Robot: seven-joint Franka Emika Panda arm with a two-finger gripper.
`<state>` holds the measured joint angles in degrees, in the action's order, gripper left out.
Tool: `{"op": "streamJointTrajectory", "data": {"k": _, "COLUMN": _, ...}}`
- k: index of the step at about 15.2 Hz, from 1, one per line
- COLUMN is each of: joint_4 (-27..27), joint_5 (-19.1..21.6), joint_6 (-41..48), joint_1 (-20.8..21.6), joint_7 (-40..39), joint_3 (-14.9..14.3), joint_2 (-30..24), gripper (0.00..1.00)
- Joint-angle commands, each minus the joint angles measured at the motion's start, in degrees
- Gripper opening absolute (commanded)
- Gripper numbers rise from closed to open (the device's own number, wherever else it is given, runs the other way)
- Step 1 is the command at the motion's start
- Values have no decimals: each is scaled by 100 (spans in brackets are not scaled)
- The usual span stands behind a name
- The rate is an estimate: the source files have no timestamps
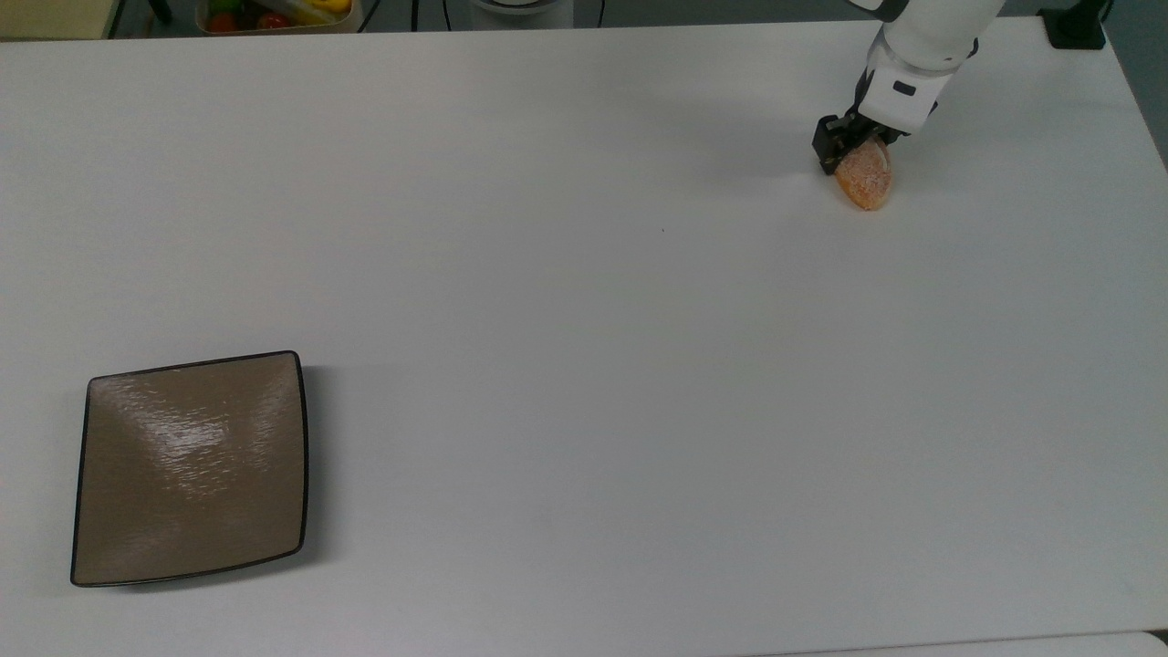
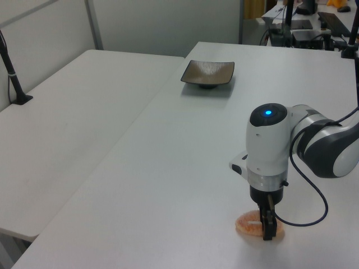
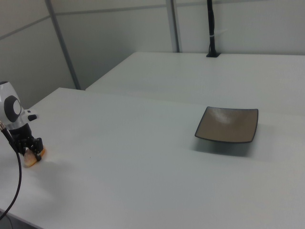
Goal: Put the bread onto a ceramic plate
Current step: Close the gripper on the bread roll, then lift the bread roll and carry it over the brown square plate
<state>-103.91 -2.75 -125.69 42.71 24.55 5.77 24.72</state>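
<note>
The gripper (image 1: 853, 151) is down at the table (image 1: 584, 274), its fingers straddling the bread (image 1: 865, 178) at one end, not visibly squeezing. The plate (image 1: 190, 467) sits far off, well apart from it.

no text, label, brand, number or sign can be read on anything here.

A lab or office-style workroom. The landmark is the large plain white work table (image 1: 584, 274), bare-topped and smooth. Beside it in the left view stands a second white table (image 2: 73, 123) with a black clamped pole (image 2: 12, 67) at its far edge. Behind that table run pale grey partition walls with metal uprights (image 3: 62, 47). Beyond the work table's far end sits a desk with dark electronics and cables (image 2: 291, 31).
</note>
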Motion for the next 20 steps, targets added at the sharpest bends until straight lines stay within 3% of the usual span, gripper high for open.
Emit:
{"op": "streamJointTrajectory", "data": {"k": 1, "joint_4": -59, "joint_5": -103, "joint_6": -96, "joint_1": -176, "joint_7": 173, "joint_3": 188, "joint_2": -90, "gripper": 26}}
{"op": "streamJointTrajectory", "data": {"k": 3, "joint_4": -50, "joint_5": -103, "joint_6": -78, "joint_1": -228, "joint_7": 182, "joint_3": 188, "joint_2": -143, "gripper": 16}}
{"op": "streamJointTrajectory", "data": {"k": 11, "joint_4": 37, "joint_5": -59, "joint_6": 949, "joint_1": -1097, "joint_7": 129, "joint_3": 144, "joint_2": -1468, "gripper": 18}}
{"op": "streamJointTrajectory", "data": {"k": 16, "joint_4": 161, "joint_5": 3, "joint_6": 1652, "joint_1": -2124, "joint_7": -695, "joint_3": 135, "joint_2": -2190, "gripper": 18}}
{"op": "streamJointTrajectory", "data": {"k": 20, "joint_4": 170, "joint_5": 3, "joint_6": 1908, "joint_1": -3152, "joint_7": -1486, "joint_3": 117, "joint_2": -2445, "gripper": 18}}
